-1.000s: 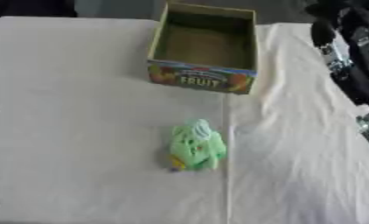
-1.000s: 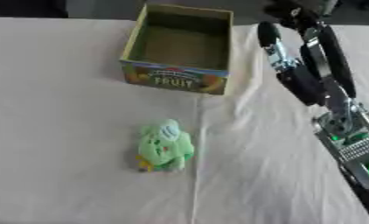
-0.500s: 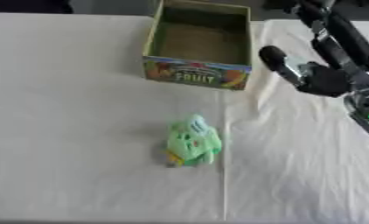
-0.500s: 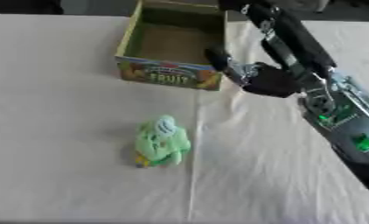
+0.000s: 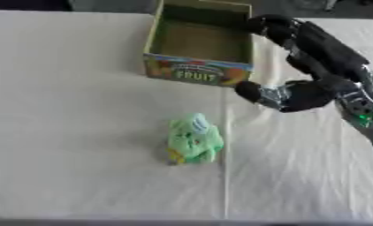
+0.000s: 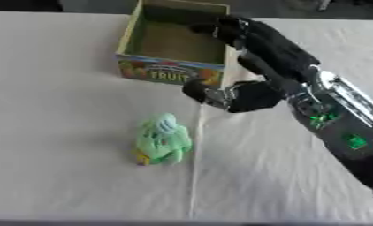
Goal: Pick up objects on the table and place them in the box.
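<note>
Right hand (image 5: 306, 66): fingers spread apart, holding nothing, beside the box.
Box (image 5: 199, 44): open-topped, labelled "FRUIT".
Green toy (image 5: 192, 139): lay on white tablecloth (image 5: 74, 132).

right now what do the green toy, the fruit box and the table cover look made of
Green toy: probably soft plush or fabric, matte, with a rounded, lumpy outline. Fruit box: likely cardboard, with thin straight walls, a dull brown inside and a printed front. Table cover: cloth, white and matte, with creases and a fold line.
</note>
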`<state>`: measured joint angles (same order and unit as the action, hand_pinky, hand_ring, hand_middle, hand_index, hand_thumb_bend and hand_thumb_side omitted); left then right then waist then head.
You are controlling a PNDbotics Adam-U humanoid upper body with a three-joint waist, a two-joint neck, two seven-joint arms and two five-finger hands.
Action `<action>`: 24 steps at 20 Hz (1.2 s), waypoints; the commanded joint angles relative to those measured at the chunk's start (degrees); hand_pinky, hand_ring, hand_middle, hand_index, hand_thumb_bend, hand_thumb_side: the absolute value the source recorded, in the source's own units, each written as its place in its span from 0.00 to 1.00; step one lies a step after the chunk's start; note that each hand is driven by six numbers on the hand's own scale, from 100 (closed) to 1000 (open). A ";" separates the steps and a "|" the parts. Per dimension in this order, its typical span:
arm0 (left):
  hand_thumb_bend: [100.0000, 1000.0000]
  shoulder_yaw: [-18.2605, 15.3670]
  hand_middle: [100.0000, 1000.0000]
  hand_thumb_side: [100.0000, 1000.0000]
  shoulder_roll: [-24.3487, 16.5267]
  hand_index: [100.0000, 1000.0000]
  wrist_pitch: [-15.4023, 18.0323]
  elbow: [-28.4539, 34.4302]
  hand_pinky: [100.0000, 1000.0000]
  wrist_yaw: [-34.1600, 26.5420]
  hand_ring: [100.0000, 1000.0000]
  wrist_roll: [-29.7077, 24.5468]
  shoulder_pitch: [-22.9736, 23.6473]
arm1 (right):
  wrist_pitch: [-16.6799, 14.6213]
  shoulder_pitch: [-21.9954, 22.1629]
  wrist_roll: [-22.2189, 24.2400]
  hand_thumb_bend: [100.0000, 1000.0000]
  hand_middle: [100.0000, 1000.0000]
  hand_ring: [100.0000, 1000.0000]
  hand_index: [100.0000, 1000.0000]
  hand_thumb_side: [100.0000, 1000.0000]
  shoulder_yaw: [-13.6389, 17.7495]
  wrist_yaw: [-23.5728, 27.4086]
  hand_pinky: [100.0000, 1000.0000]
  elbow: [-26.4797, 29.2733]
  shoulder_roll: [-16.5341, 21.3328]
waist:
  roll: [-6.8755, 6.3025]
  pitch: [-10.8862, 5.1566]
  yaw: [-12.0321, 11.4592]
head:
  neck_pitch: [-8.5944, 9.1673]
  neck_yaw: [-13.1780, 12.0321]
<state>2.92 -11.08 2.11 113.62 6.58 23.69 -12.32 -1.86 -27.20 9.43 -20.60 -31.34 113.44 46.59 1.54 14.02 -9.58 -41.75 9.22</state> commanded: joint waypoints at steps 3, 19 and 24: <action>0.00 0.16 0.69 0.71 -0.97 0.75 -0.06 0.97 0.21 -0.25 0.57 -0.17 -0.23 | 0.46 -2.10 8.32 0.46 0.80 0.92 0.98 0.96 -3.02 -2.15 0.90 1.15 -0.56 | -0.08 -1.14 -0.20 | -0.40 -0.09; 0.00 0.47 0.69 0.71 -0.67 0.75 -0.08 0.97 0.21 -0.57 0.57 -0.56 -0.44 | 11.40 -3.55 24.21 0.65 0.84 0.96 1.00 0.63 -10.13 -6.42 0.92 1.15 -5.12 | 0.29 -0.93 -1.21 | 0.27 -0.06; 0.00 0.55 0.69 0.71 -0.59 0.74 -0.06 0.97 0.21 -0.62 0.57 -0.63 -0.61 | 14.83 -3.76 25.32 0.65 0.84 0.96 1.00 0.63 -10.73 -9.49 0.91 1.15 -5.97 | 0.28 -0.64 -1.45 | 0.44 -0.06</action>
<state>3.30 -11.07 1.98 113.62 6.19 23.24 -12.21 12.15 -30.23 34.63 -31.61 -39.76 113.44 40.19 1.90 14.12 -10.98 -41.67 9.24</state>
